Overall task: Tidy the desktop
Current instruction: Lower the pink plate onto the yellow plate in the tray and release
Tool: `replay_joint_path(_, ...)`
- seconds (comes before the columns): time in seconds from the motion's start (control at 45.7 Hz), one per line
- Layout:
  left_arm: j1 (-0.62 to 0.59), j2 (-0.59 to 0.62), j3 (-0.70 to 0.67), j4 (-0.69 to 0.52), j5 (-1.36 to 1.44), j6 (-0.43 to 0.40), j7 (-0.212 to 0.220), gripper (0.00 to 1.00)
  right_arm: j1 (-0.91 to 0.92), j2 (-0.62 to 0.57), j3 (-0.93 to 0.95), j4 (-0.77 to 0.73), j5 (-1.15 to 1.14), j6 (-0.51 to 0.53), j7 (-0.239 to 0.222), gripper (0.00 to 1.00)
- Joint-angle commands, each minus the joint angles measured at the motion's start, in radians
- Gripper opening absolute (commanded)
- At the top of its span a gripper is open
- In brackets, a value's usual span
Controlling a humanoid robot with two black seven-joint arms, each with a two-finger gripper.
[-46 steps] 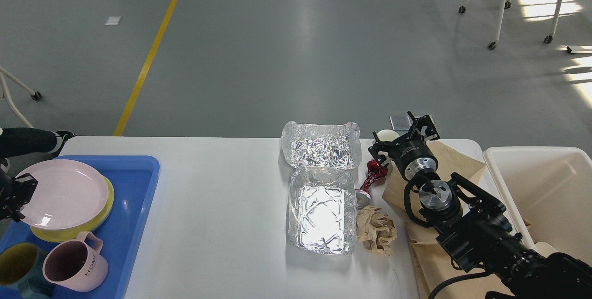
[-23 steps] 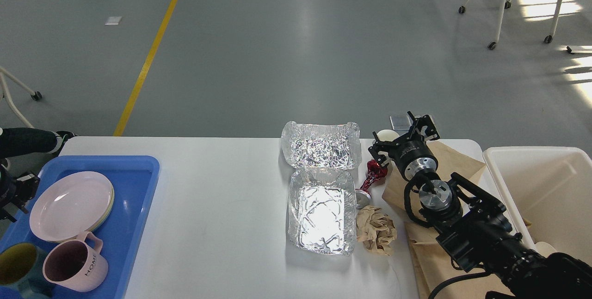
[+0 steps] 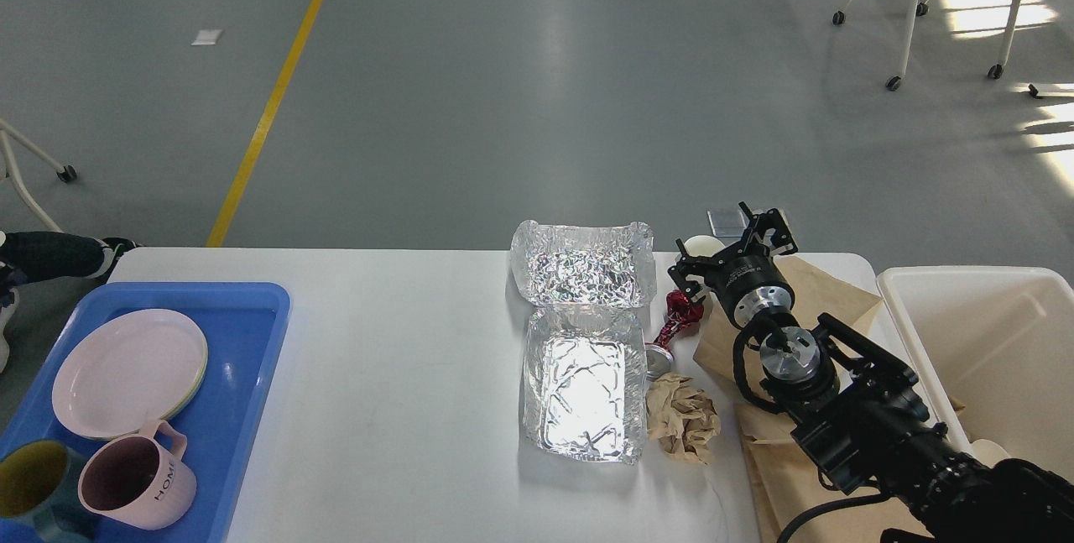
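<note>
right gripper (image 3: 732, 242) fingers apart, over desktop (image 3: 403, 375); left gripper out of view

head view, high, forward-down over desktop (image 3: 403, 375)

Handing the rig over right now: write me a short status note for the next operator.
Left gripper: out of view. Right gripper: over the table's far right, fingers wide open, empty.
Done: pink plate stacked, pink mug in the blue plastic tray.
Left on the white desktop: two foil trays, crumpled brown paper ball, red foil wrapper, brown paper bag. Cream bin stands right.
</note>
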Motion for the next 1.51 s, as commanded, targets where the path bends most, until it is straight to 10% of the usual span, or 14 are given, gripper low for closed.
replay_joint_path(0.0, 0.006, 0.005, -0.003, 0.023, 0.005, 0.061, 0.000, 0.95, 0.000, 0.000, 0.000, 0.000, 0.000, 0.000, 0.000, 1.00)
replay_joint_path(0.219, 0.008, 0.068, -0.189, 0.052, 0.006, 0.072, -0.095, 0.96, 0.000, 0.000, 0.000, 0.000, 0.000, 0.000, 0.000, 1.00)
replay_joint_path(0.635, 0.208, 0.169, -0.627, 0.071, 0.006, 0.076, -0.839, 0.96, 0.000, 0.000, 0.000, 0.000, 0.000, 0.000, 0.000, 1.00)
replay_joint_path(0.81, 0.330, 0.161, -0.942, 0.118, 0.006, 0.067, -1.040, 0.96, 0.000, 0.000, 0.000, 0.000, 0.000, 0.000, 0.000, 1.00)
replay_joint_path(0.985, 0.383, 0.144, -1.229, 0.121, 0.020, 0.029, -1.039, 0.96, 0.000, 0.000, 0.000, 0.000, 0.000, 0.000, 0.000, 1.00)
replay_joint_path(1.226, 0.429, 0.097, -1.494, 0.122, 0.014, -0.111, -0.861, 0.96, 0.000, 0.000, 0.000, 0.000, 0.000, 0.000, 0.000, 1.00)
replay_joint_path(1.489, 0.429, 0.055, -1.542, 0.120, 0.020, -0.116, -0.864, 0.96, 0.000, 0.000, 0.000, 0.000, 0.000, 0.000, 0.000, 1.00)
